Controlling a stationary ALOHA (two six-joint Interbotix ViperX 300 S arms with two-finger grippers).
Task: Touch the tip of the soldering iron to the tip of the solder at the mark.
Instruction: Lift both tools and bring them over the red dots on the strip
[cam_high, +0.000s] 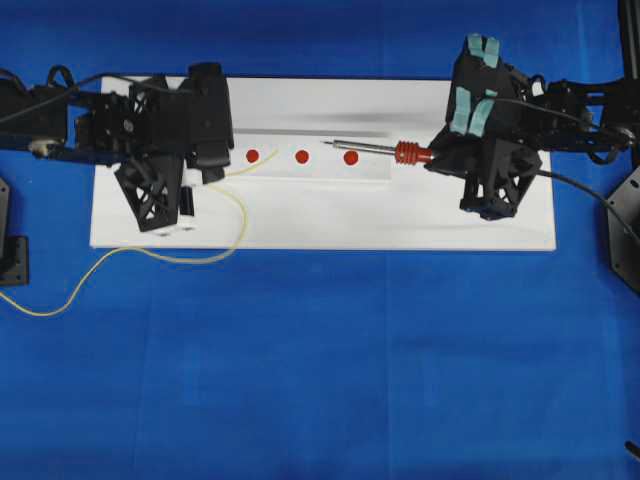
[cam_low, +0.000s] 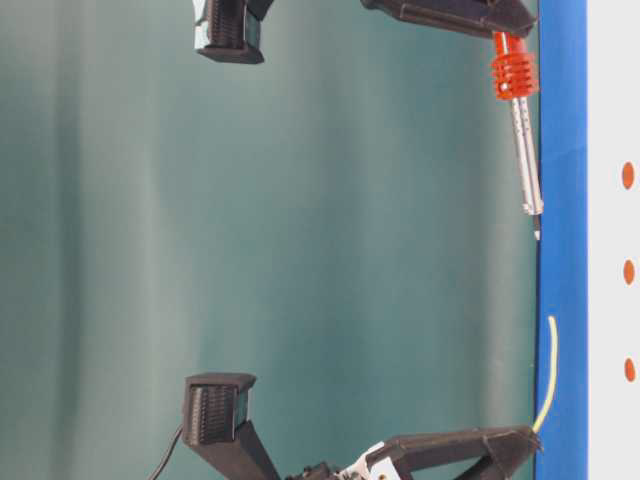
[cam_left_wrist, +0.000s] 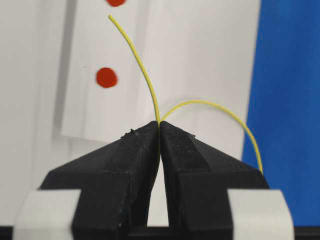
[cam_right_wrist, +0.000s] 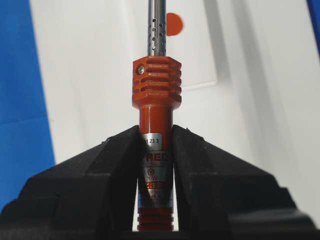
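Both tools are grasped: the left gripper (cam_left_wrist: 159, 131) pinches the solder (cam_left_wrist: 140, 65), the right gripper (cam_right_wrist: 156, 150) clamps the soldering iron (cam_high: 375, 150). Tips remain well apart above the red marks (cam_high: 302, 156); contact is left.

- The solder (cam_high: 214, 258) is thin and pale yellow.
- The soldering iron (cam_high: 385, 151) has a silver shaft and a ribbed red-orange collar.
- The bench (cam_high: 320, 380) is blue.
- The board (cam_high: 400, 215) is white, with three red dots (cam_high: 301, 156).
- Both claws are black.
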